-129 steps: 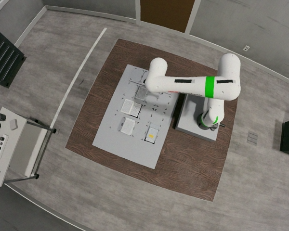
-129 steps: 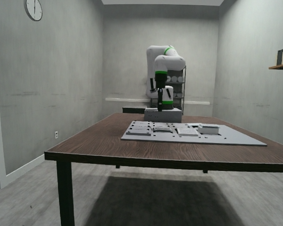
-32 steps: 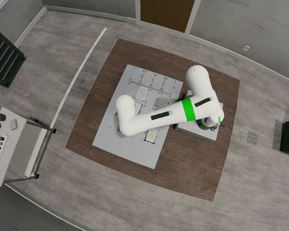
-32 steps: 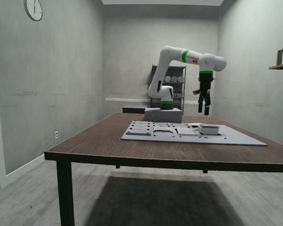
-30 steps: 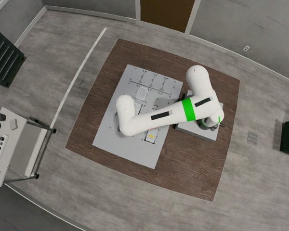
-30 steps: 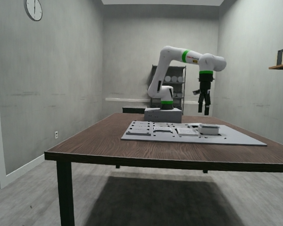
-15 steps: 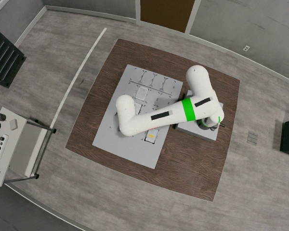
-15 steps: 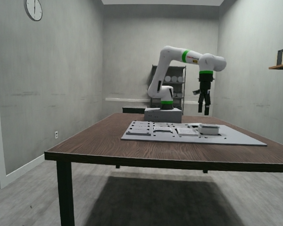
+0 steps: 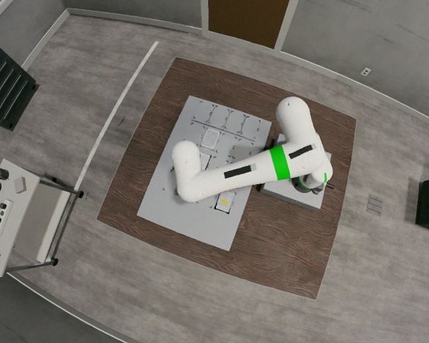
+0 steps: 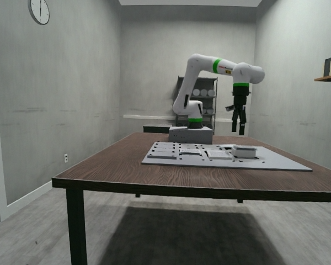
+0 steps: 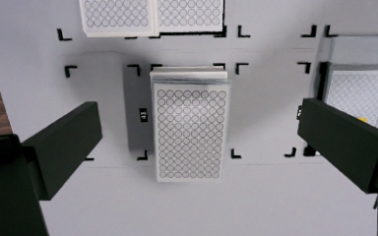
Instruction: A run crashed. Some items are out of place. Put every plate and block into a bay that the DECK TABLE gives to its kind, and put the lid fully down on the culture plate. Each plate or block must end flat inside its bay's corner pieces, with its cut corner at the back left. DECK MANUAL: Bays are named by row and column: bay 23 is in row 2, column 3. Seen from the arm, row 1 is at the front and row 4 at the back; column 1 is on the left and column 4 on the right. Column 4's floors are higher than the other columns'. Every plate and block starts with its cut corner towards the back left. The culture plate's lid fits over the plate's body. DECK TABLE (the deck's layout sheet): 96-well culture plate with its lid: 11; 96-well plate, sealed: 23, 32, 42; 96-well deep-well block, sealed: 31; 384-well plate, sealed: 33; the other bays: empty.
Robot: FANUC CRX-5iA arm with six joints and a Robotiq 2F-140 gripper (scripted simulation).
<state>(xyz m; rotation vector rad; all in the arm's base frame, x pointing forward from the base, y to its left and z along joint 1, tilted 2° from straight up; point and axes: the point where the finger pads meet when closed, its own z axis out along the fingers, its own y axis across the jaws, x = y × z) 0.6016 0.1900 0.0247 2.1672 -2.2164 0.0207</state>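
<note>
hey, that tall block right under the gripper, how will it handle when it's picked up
The deep-well block looks rigid, with straight edges, so it probably won't flex. Its tall body may make it heavier than the flat plates. Its flat side walls should suit the open gripper, though they could be smooth and slippery.
</note>
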